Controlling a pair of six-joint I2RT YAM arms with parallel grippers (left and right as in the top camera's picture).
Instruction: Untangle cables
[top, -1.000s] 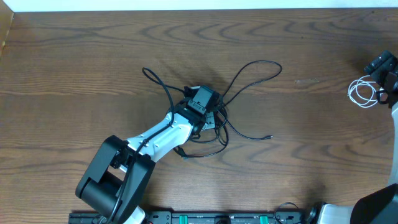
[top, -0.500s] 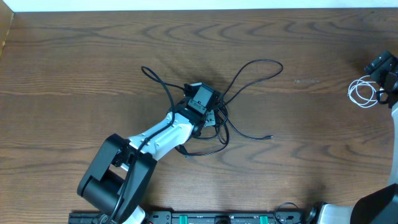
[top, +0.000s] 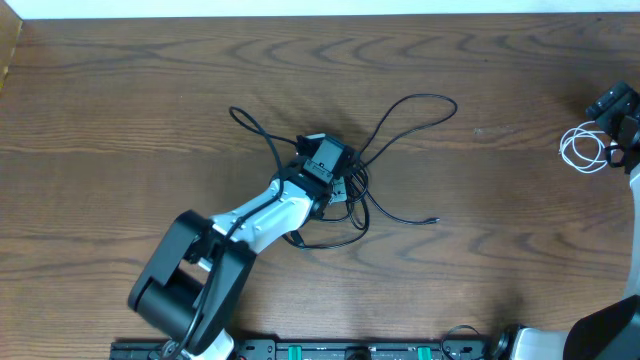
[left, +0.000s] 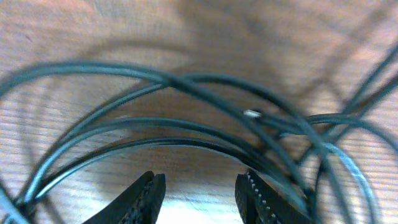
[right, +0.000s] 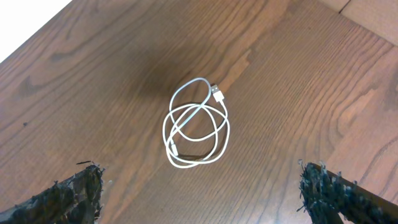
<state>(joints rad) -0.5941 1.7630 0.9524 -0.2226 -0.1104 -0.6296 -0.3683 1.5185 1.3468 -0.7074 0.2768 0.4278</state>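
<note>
Several thin black cables lie tangled at the table's middle, with loops reaching up-left and up-right. My left gripper is down over the knot. In the left wrist view its jaws stand apart with only bare wood between them. Black cable strands arc just ahead of the fingertips, and one strand passes beside the right finger. A short white cable lies coiled at the far right. My right gripper hovers wide open above the white cable, holding nothing.
The tangle's free ends with small plugs lie at its lower right and lower left. The table's back edge runs along the top. A black rail lines the front edge by the arm bases.
The left jaws have narrowed a little and the left arm has shifted slightly over the knot. The black cables have barely moved. The right arm and white cable are still.
</note>
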